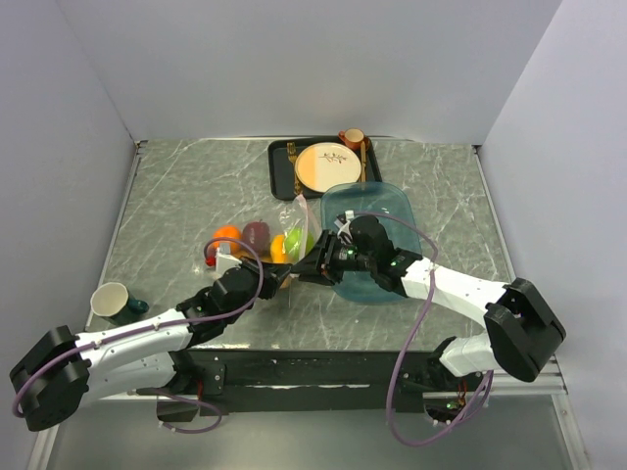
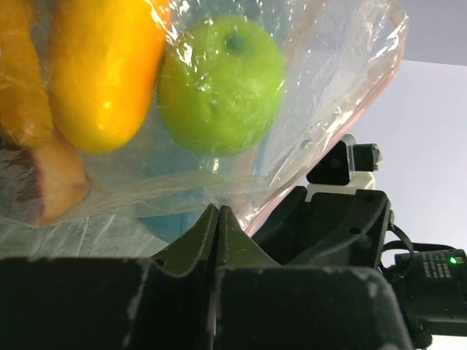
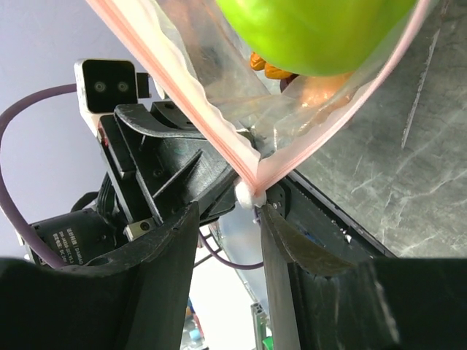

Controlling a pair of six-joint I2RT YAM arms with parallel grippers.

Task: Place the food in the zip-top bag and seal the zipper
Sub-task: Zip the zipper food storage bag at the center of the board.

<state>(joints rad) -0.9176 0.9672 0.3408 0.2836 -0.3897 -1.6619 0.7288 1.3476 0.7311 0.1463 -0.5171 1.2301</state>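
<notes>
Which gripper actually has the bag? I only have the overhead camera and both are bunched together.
Observer: The left gripper is shut on the clear film of the bag.
Operator: And the right one?
Observer: The right gripper is open, fingers either side of the end corner of the zipper, not pinching it.
Operator: Is the mouth closed?
Observer: No, the two pink strips spread apart above that corner, with the green apple between them.

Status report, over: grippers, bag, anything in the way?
Left gripper shut on zip-top bag edge. Right gripper open, straddling zipper end. Green apple bagged, mouth unsealed. Teal tray beside bag, not blocking.
</notes>
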